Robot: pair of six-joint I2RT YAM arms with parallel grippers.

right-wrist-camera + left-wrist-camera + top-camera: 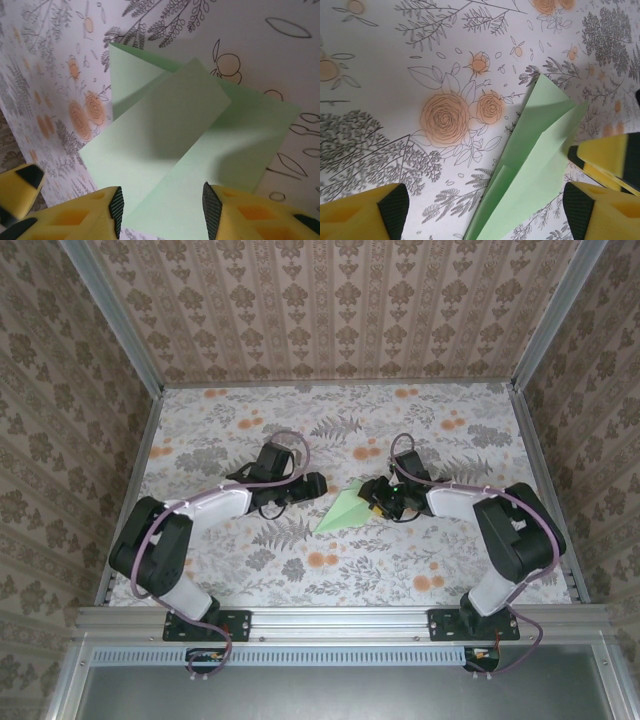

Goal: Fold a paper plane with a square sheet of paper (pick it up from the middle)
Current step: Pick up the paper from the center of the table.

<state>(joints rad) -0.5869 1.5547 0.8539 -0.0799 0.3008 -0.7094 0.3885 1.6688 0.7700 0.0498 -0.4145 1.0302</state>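
Note:
The pale green paper (343, 510) lies on the floral tablecloth at mid-table, folded into a narrow pointed dart shape with layered flaps. In the left wrist view the paper (535, 155) runs diagonally, its tip pointing down. My left gripper (317, 484) sits behind the tip; this gripper (485, 212) is open wide, with nothing between its fingers (392, 207). My right gripper (373, 502) is at the paper's right edge. It (163, 210) is open, its pads straddling the paper (165, 130), where one flap stands slightly raised.
The orange-and-grey floral tablecloth (250, 420) covers the table, bounded by metal rails and patterned walls on three sides. The right gripper's yellow finger (605, 155) shows beside the paper, and the left gripper's finger (20, 187) shows at the lower left of the right wrist view.

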